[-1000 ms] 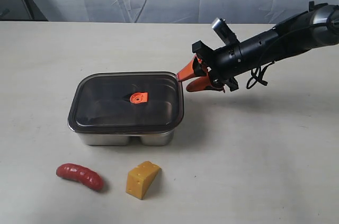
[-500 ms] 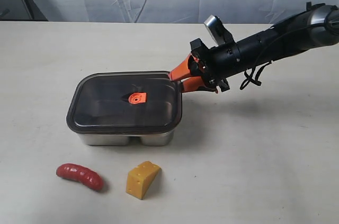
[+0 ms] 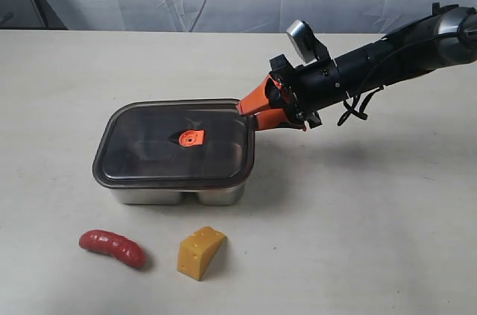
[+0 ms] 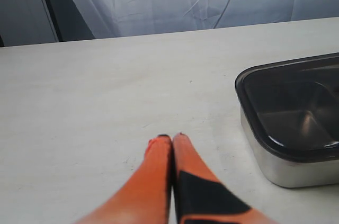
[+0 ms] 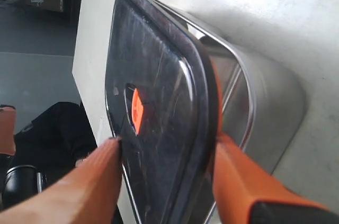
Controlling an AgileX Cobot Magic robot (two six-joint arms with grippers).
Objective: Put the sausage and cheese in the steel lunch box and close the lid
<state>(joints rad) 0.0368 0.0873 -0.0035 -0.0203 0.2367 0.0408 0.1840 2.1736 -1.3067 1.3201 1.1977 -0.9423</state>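
Your right arm (image 3: 380, 60) is a round black tube that turns to a silvery grey shell (image 3: 456, 26) at its far end. A small grey camera block (image 3: 302, 36) with a pale face is mounted at the wrist, and thin black cables (image 3: 356, 110) loop out below. The right gripper (image 3: 248, 112) has a boxy black bracket (image 3: 282, 68) and two bright orange fingers (image 3: 261, 97) tapering to points. Your left gripper (image 4: 169, 138) has the same smooth orange fingers (image 4: 153, 181), one with an angular black patch (image 4: 204, 192).

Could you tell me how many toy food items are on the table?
2: the sausage at front left, the cheese to its right; the dark lid may hide others.
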